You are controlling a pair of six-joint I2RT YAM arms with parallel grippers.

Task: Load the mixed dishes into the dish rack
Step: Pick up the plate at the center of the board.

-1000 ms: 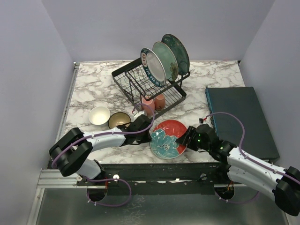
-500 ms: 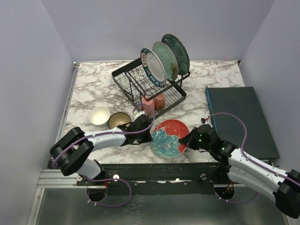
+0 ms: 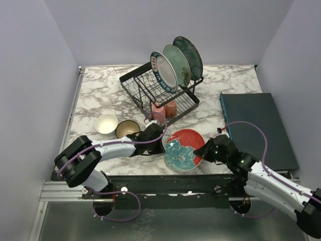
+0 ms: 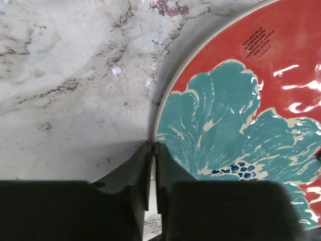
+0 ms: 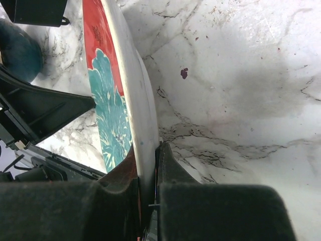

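Plates (image 3: 166, 71) stand three abreast atop the dish rack (image 3: 134, 83), two pink mugs (image 3: 159, 113) on its lower tray, while the right gripper (image 3: 202, 150) pinches the red plate (image 3: 188, 138) and the left gripper (image 3: 161, 147) sits closed on its left rim.

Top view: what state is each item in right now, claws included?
red plate: rim pinched by right claw, not yet racked.
right claw: shut on red plate.
left claw: shut on plate's left rim.
dish rack: three plates upright in upper slots.
pink mugs: at rack's lower front.
white bowl: upright on table, unloaded.
dark bowl: upright on table, unloaded.
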